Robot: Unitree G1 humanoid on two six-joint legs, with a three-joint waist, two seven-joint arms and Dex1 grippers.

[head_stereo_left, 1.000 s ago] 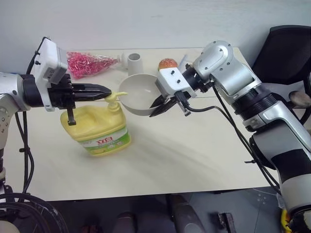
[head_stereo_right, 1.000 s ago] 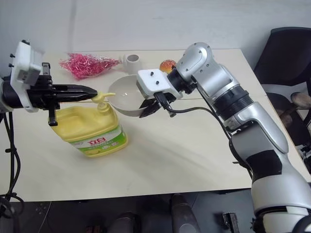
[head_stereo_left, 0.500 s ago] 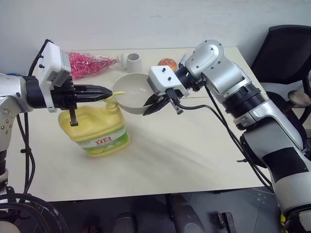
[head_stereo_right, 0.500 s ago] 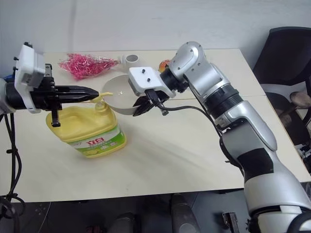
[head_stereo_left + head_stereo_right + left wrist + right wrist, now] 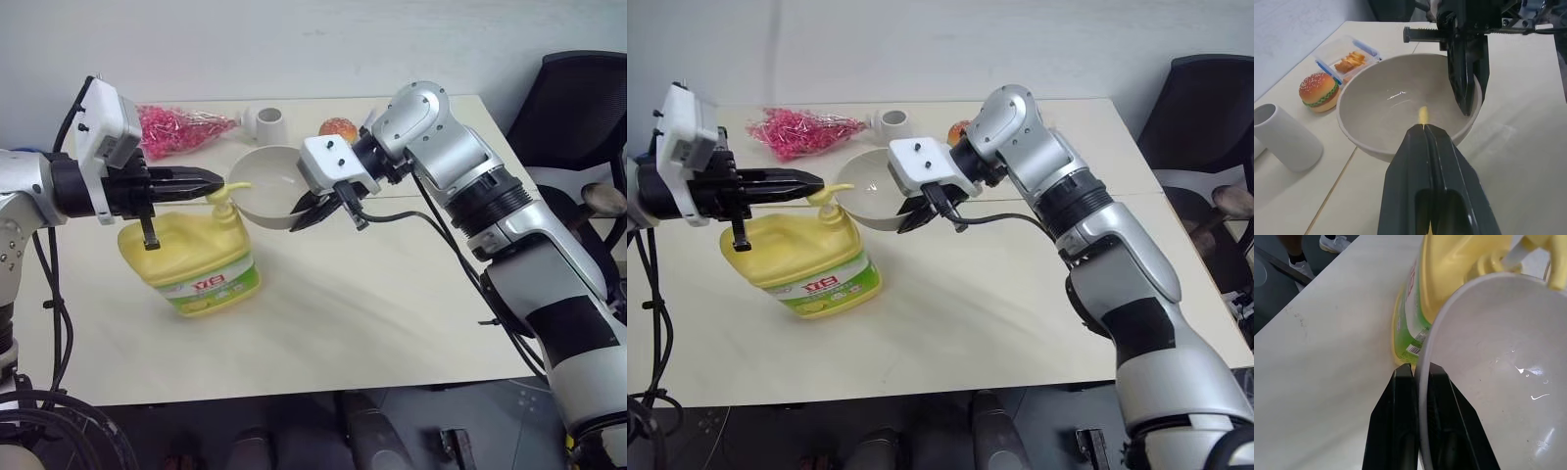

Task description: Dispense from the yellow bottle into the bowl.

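Head views: yellow bottle [image 5: 192, 257] stands upright on the beige table [image 5: 372, 294], left of centre, green-and-white label facing the camera. Left gripper [image 5: 217, 180] is level, fingers pressed together, tips right over the bottle's pump head [image 5: 227, 199]; contact not clear from here. Right gripper [image 5: 306, 211] is clamped on the near rim of the bowl [image 5: 266, 186], holding it off the table, tilted, its left rim at the pump spout [image 5: 241, 187]. Behind them on the table: pink shiny bag [image 5: 178, 126], white cylindrical vase [image 5: 269, 123], toy burger [image 5: 337, 128]. Black chair [image 5: 573, 108] off the table's right edge.

Left wrist view: left gripper's black fingers [image 5: 1422, 161] closed flush, no gap. Yellow spout tip [image 5: 1422, 114] pokes out past them, inside the bowl [image 5: 1376, 117]. Right gripper [image 5: 1467, 73] bites the bowl's rim. Vase [image 5: 1281, 137], burger [image 5: 1318, 91] and a clear snack box with a blue clip [image 5: 1349, 56] beside the bowl.

Right wrist view: right gripper's fingers [image 5: 1400, 431] pinch the bowl's wall [image 5: 1426, 382], one inside and one outside. Bottle [image 5: 1449, 289] sits just beyond the rim, pump spout over the bowl's edge.
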